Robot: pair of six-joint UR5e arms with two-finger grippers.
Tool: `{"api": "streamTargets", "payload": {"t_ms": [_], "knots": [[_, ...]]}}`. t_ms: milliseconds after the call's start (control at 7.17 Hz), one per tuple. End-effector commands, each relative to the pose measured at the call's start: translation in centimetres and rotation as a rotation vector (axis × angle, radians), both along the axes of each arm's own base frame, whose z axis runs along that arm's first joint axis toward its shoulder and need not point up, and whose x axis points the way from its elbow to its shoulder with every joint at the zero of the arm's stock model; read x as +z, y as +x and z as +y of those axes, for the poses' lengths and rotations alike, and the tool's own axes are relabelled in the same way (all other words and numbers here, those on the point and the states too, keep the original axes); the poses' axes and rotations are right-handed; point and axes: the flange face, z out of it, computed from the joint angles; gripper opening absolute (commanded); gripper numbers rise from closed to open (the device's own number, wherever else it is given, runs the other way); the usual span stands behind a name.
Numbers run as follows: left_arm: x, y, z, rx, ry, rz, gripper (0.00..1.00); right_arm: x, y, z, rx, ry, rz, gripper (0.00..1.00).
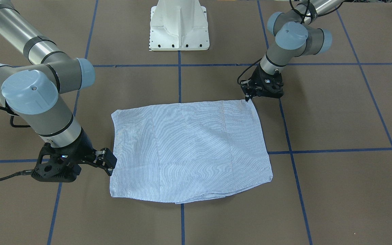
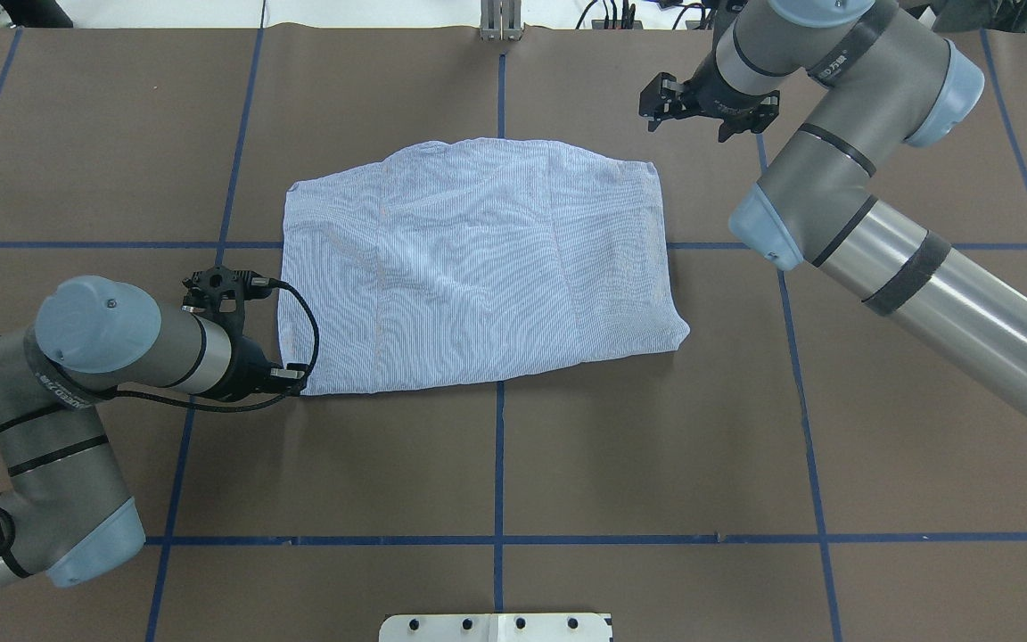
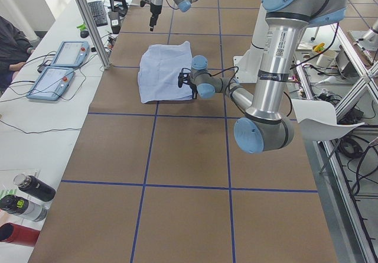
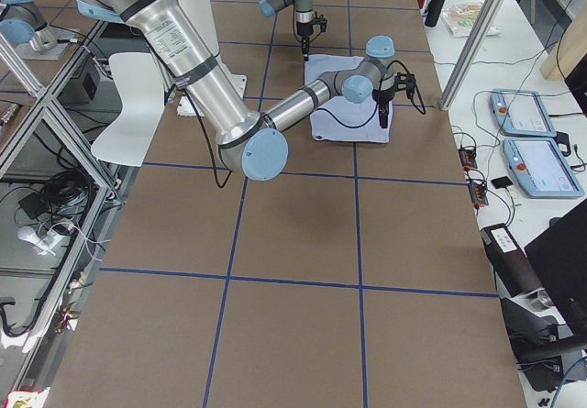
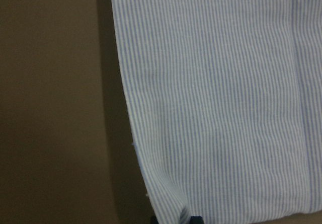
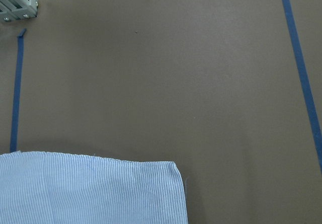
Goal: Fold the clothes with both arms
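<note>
The light blue striped shirt (image 1: pixel 189 149) lies folded into a rough rectangle at the table's middle, also in the overhead view (image 2: pixel 478 267). My left gripper (image 1: pixel 248 98) is low at the shirt's near-left corner (image 2: pixel 299 389). In the left wrist view the cloth (image 5: pixel 216 108) bunches up between the shut fingertips at the bottom edge. My right gripper (image 1: pixel 109 165) hangs above the table just off the shirt's far right corner (image 2: pixel 652 165), open and empty. The right wrist view shows that corner (image 6: pixel 171 169) and no fingers.
The brown table cover carries a grid of blue tape lines (image 2: pixel 500 428). The white pedestal base (image 1: pixel 179 27) stands at the robot's side. Teach pendants (image 3: pixel 59 68) and bottles (image 3: pixel 26 198) lie on the side bench beyond the far edge.
</note>
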Motion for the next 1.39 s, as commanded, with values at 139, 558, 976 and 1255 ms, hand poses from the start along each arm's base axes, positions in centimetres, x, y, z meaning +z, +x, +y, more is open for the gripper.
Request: {"api": "streamTargets", "payload": {"t_ms": [139,558,976,1255], "knots": [[1.3,-2.5,0.2,-0.018,0.000,-0.024,0.00,0.8,0.1,0.1,0.003,-0.005,0.008,1.00],[6.3,-8.5,-12.0,-0.101,0.111,-0.169,0.00,0.6,-0.1,0.2,-0.001,-0.002,0.006,1.00],[4.8,-6.5,-29.7,-0.229,0.163,-0.320,0.00,0.3,-0.3,0.4,-0.004,0.000,0.002,1.00],[3.3,-4.8,-35.5,-0.261,0.178,-0.306,0.00,-0.7,-0.9,1.3,-0.010,0.002,-0.016,1.00]]}}
